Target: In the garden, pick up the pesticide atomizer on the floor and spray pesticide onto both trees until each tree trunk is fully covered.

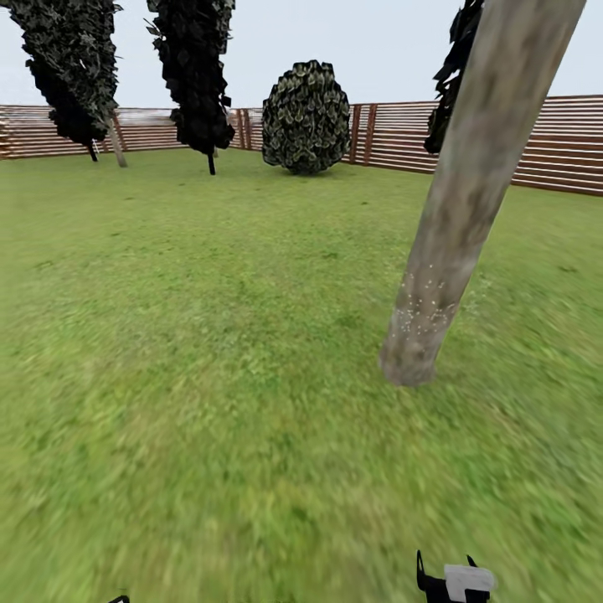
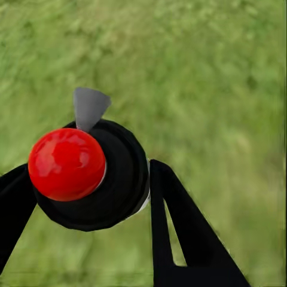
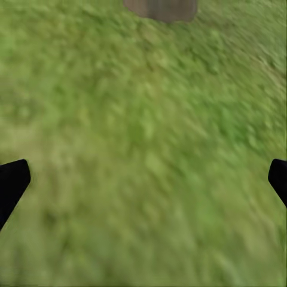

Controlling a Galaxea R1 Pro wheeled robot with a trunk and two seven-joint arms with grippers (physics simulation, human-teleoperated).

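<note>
In the left wrist view the pesticide atomizer [image 2: 116, 179], a black body with a glossy red cap and a grey nozzle, sits between the black fingers of my left gripper [image 2: 89, 206], which is shut on it over the grass. A thick pale grey-brown tree trunk [image 1: 469, 209] leans up at the right of the head view, with fine white specks [image 1: 423, 306] low on it. Its base [image 3: 161, 8] shows at the edge of the right wrist view. My right gripper [image 3: 143, 179] hangs open over the lawn and shows at the bottom of the head view [image 1: 456, 582].
The green lawn [image 1: 209, 352] stretches ahead to a brown slatted fence [image 1: 553, 142]. At the far left stands a tree with a thin-looking pale trunk [image 1: 117, 142], then a dark cone-shaped tree [image 1: 197, 75] and a round bush [image 1: 306, 117].
</note>
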